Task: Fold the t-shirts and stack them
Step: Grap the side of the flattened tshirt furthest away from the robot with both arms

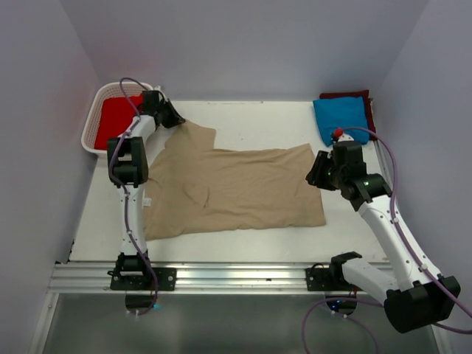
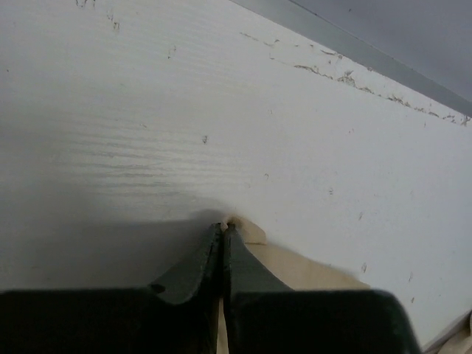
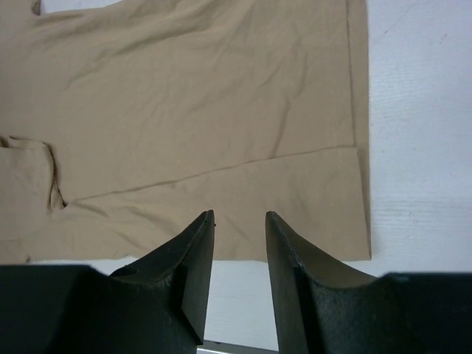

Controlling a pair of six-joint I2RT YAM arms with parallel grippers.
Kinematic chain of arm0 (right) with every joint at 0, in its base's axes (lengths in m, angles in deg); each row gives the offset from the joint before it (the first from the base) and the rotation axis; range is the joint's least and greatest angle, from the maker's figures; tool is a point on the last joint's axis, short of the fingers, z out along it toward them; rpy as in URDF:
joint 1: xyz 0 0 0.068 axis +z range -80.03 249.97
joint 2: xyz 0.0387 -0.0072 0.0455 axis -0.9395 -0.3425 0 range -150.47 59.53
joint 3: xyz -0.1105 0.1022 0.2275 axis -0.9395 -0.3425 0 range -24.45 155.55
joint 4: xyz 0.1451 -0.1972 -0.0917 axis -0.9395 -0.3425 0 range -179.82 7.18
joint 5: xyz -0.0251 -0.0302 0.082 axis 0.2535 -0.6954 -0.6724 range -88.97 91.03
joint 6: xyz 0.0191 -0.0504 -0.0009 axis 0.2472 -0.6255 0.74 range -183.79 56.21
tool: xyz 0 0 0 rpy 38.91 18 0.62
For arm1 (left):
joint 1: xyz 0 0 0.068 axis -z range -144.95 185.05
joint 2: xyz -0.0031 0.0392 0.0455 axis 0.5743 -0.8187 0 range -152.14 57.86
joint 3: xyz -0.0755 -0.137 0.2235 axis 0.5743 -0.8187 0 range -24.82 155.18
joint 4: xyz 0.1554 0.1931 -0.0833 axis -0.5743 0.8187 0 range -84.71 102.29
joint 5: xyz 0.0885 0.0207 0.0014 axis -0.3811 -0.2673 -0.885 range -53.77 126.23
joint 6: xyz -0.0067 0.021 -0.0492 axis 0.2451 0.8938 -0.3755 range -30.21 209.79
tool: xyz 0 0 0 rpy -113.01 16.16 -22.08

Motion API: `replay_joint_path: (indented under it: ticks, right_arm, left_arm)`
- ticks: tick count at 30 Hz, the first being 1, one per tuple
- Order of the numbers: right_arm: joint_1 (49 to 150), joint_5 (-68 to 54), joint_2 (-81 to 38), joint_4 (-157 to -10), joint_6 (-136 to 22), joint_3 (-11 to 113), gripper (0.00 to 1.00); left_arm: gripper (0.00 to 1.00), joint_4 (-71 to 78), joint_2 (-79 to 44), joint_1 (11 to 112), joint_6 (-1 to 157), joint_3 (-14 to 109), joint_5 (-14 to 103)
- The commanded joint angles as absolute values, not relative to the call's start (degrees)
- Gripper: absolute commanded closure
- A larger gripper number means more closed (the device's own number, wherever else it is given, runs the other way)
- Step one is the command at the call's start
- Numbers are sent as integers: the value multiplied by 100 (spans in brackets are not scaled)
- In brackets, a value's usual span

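Observation:
The tan t-shirt [image 1: 228, 188] lies spread flat across the middle of the table. My left gripper [image 1: 175, 118] is shut on its far left corner next to the basket; the left wrist view shows the closed gripper [image 2: 223, 227] pinching a tan cloth tip [image 2: 310, 269] against the white table. My right gripper [image 1: 318, 171] is open and empty, just off the shirt's right edge; it also shows in the right wrist view [image 3: 240, 217], over the tan shirt's [image 3: 206, 110] hem. A folded blue t-shirt [image 1: 341, 118] lies on a maroon one [image 1: 346, 95] at the back right. A red t-shirt [image 1: 118, 110] lies in the basket.
The white lattice basket [image 1: 94, 133] stands at the back left corner. The white table [image 1: 251, 118] is walled on three sides. An aluminium rail [image 1: 236, 276] runs along the near edge with both arm bases on it.

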State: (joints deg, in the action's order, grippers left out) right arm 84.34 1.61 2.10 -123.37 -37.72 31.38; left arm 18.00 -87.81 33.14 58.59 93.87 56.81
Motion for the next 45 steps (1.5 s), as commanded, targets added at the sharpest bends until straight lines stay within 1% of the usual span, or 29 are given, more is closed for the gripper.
replay_joint_path:
  ticks: [1, 2, 3, 4, 5, 6, 7, 8, 10, 11, 13, 14, 15, 16, 17, 18, 20, 23, 24, 26, 28, 32, 36, 39, 42, 45]
  right_arm:
    - [8456, 392, 83, -12167, -3777, 3100, 63]
    - [8456, 506, 21, -12071, -3768, 3118, 64]
    - [8465, 769, -58, -12009, -3777, 3153, 69]
    - [8448, 945, -303, -11956, -3768, 3197, 83]
    - [8456, 1043, -444, -11877, -3733, 3249, 93]
    - [8447, 1192, -620, -11816, -3716, 3380, 100]
    - [8447, 1524, -787, -11763, -3707, 3460, 100]
    - [8447, 1675, -1180, -11640, -3620, 3539, 100]
    - [8421, 2009, -1569, -11508, -3531, 3838, 100]
    - [8404, 2115, -2006, -11377, -3479, 3934, 99]
    - [8334, 2265, -2456, -11314, -3417, 4312, 51]
    - [8290, 2300, -2667, -11288, -3382, 4453, 38]
    - [8202, 2292, -3113, -11262, -3390, 4741, 33]
    - [8166, 2318, -3300, -11209, -3390, 4866, 30]
    - [8105, 2318, -3485, -11156, -3390, 5128, 24]
    - [8026, 2318, -3861, -11147, -3390, 5253, 23]
    - [7947, 2266, -4197, -11121, -3390, 5603, 23]
    - [7754, 2161, -4795, -11077, -3390, 5999, 30]
    - [7727, 2134, -4918, -11068, -3399, 6097, 34]
    - [7665, 2064, -5278, -11042, -3434, 6368, 38]
    - [7604, 1923, -5594, -11050, -3495, 6589, 40]
    - [7577, 1782, -6016, -11121, -3671, 7133, 42]
    - [7551, 1607, -6316, -11182, -3724, 7468, 43]
    - [7533, 1422, -6431, -11182, -3715, 7583, 45]
    - [7533, 1281, -6396, -11174, -3663, 7539, 48]
    - [7533, 1298, -6308, -11086, -3663, 7329, 48]
  left_arm:
    - [96, 1461, -8786, 3206, 5762, 9313, 5952]
    - [100, 1426, -8760, 3197, 5754, 9286, 6013]
    - [100, 1417, -8742, 3197, 5736, 9277, 6040]
    - [100, 1400, -8708, 3188, 5719, 9216, 6075]
    - [100, 1278, -8603, 3171, 5692, 9155, 6127]
    - [100, 1207, -8541, 3153, 5657, 9093, 6206]
    - [100, 1154, -8471, 3145, 5648, 8988, 6233]
    - [100, 1058, -8339, 3144, 5648, 8935, 6285]
    - [100, 1039, -8224, 3127, 5631, 8882, 6303]
    - [100, 1039, -8119, 3118, 5631, 8891, 6347]
    - [100, 1039, -8022, 3109, 5604, 8882, 6409]
    - [100, 1048, -7917, 3101, 5604, 8873, 6435]
    - [100, 1048, -7829, 3109, 5595, 8838, 6444]
    - [100, 1048, -7828, 3109, 5587, 8821, 6461]
    - [100, 1048, -7750, 3101, 5587, 8812, 6505]
    - [100, 1022, -7706, 3109, 5569, 8751, 6532]
    - [100, 969, -7626, 3109, 5534, 8671, 6611]
    - [100, 925, -7521, 3109, 5534, 8435, 6672]
    - [100, 907, -7495, 3118, 5534, 8381, 6681]
    - [100, 863, -7398, 3109, 5543, 8276, 6708]
    - [100, 854, -7328, 3109, 5551, 8162, 6708]
    - [100, 819, -7204, 3109, 5525, 8038, 6778]
    - [100, 837, -7011, 3109, 5534, 7845, 6813]
    - [100, 881, -6801, 3109, 5551, 7696, 6822]
    - [100, 890, -6519, 3109, 5543, 7503, 6831]
    - [100, 898, -6273, 3109, 5534, 7414, 6813]
